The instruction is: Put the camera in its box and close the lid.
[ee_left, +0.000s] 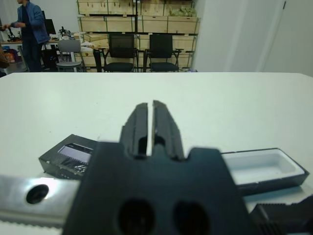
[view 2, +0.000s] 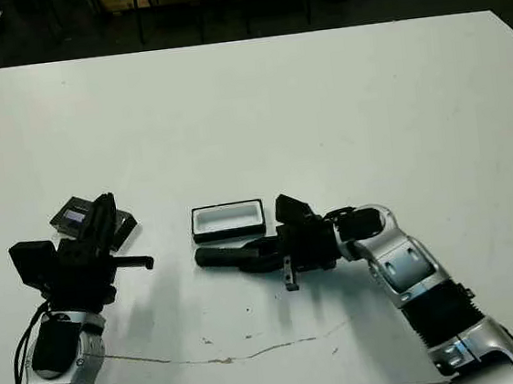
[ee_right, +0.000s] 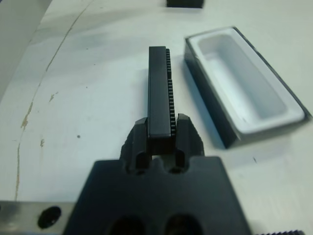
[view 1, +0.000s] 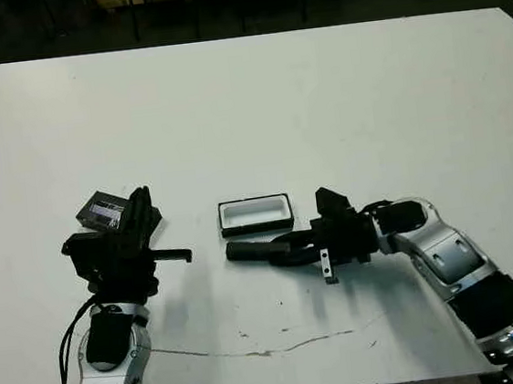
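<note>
My right gripper is clamped on the camera. The camera runs lengthwise between the two fingers and sticks out past their tips, with its ribbed edge visible in the right wrist view.

The box sits open on the table with its white hollow facing up and nothing in it. From the head view, the box lies at about 12 o'clock from the camera, just beside it and apart from it. Both long axes run 9-to-3 and are near parallel. The camera is therefore already aligned with the hollow and needs only a lift, a sideways shift toward 12 o'clock, then a lowering. My judgement: turning the camera should not be necessary.

My left gripper has its fingers pressed nearly together, with a thin slit between them and nothing held. It stands at 9 o'clock from the box, well apart.

The lid lies on the table just beyond the left gripper, toward 11 o'clock. The left arm is the nearer arm for the lid; the right arm is the nearer for the box.
</note>
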Controlling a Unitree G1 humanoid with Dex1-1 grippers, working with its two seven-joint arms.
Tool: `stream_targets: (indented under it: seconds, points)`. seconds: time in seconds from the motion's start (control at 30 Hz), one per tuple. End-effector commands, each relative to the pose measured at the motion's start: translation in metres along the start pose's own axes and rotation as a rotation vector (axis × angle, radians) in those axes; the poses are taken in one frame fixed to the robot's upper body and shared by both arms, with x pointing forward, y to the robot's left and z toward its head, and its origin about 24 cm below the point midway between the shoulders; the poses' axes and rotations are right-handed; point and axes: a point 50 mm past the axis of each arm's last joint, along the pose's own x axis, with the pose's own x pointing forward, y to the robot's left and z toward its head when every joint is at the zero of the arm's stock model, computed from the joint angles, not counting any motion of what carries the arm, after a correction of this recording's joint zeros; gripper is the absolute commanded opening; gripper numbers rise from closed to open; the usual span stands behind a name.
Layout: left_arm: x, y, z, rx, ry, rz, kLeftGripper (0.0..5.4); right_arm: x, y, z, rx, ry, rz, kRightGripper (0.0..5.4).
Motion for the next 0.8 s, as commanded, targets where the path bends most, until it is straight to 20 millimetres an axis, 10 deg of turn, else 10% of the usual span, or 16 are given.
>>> stream_targets:
  seconds: [0.03,0.4,0.8]
  points:
    - [-0.002,0.002,-0.006,0.008,0.041,0.003,0.00,-0.018,-0.002,-0.004,0.077,-0.042,-0.044,0.10]
    - [-0.001,0.002,-0.004,0.009,0.040,-0.003,0.00,-0.080,-0.015,0.064,0.053,-0.129,0.008,0.10]
    - [0.000,0.000,-0.003,0.011,0.044,-0.006,0.00,-0.083,-0.059,0.079,-0.030,0.140,0.007,0.10]
